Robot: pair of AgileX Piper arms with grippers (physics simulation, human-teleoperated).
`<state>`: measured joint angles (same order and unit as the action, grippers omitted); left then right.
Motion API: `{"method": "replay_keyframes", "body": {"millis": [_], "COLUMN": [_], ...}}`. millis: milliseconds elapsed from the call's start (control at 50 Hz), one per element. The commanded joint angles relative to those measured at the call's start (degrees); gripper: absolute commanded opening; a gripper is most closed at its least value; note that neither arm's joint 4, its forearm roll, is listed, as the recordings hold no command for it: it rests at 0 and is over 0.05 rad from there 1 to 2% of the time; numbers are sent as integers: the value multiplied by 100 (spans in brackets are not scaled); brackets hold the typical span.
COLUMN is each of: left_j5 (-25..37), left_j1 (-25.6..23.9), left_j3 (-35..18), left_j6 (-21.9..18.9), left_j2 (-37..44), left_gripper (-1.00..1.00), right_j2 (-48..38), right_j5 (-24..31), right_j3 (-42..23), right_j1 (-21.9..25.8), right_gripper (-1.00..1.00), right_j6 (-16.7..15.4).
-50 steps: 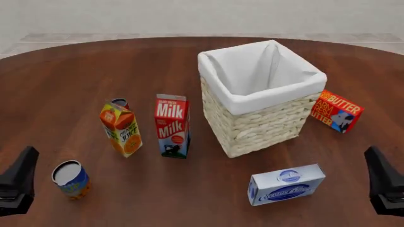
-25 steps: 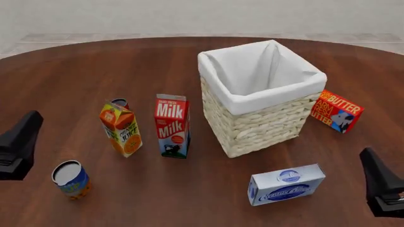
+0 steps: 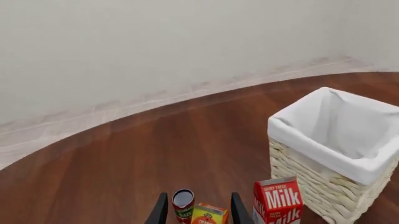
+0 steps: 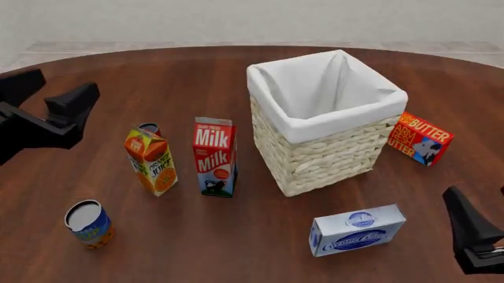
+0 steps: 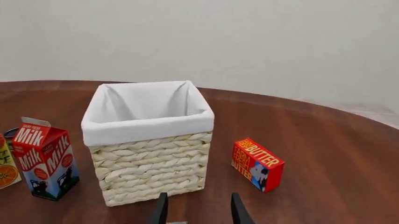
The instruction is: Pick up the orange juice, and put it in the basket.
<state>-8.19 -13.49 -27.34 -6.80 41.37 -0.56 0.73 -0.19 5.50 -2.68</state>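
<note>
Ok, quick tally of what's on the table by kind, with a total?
Gable-top cartons: 2, the orange juice and the milk carton
Cans: 2, the blue-and-orange can and the red can
Boxes: 2, the butter box and the blue-and-white box
Baskets: 1, the basket
Total: 7

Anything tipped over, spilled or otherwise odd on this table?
Nothing stands out. The orange juice, milk carton, blue can and basket all stand upright; no spill shows. The left pincer holds nothing.

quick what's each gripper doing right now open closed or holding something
Left gripper: open, holding nothing, raised left of the orange juice.
Right gripper: open, holding nothing.
</note>
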Motion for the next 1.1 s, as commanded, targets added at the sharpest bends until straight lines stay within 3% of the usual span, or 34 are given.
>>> {"method": "replay_keyframes", "body": {"millis": [20,80,240,360,380,580,900,1100], "left_j5": [27,-22,272,621,679,987,1253,2208], "left_j1": [131,128,191,136,304,147,47,-169], "left_j3": [-465,-511,-975,-1252,-1327,-1603,-1725,-2392], "left_j6": [-253,-345,-134,-254,-439,-331,-384,-476], "left_j2": [931,1103,1576,2065,2276,2482,2385,2041], "left_gripper": [100,100,100,100,100,100,100,100], "right_j2": [14,20,26,23,20,-65,-198,-95], "right_j5": [26,31,48,58,58,-4,-111,3], "right_j3": [-3,-1,1,4,4,11,15,14], "right_j1": [71,99,134,177,201,258,321,382], "right_gripper": [100,100,100,100,100,100,100,100], "right_j6": [-60,-88,-113,-144,-156,-208,-219,-204]}}
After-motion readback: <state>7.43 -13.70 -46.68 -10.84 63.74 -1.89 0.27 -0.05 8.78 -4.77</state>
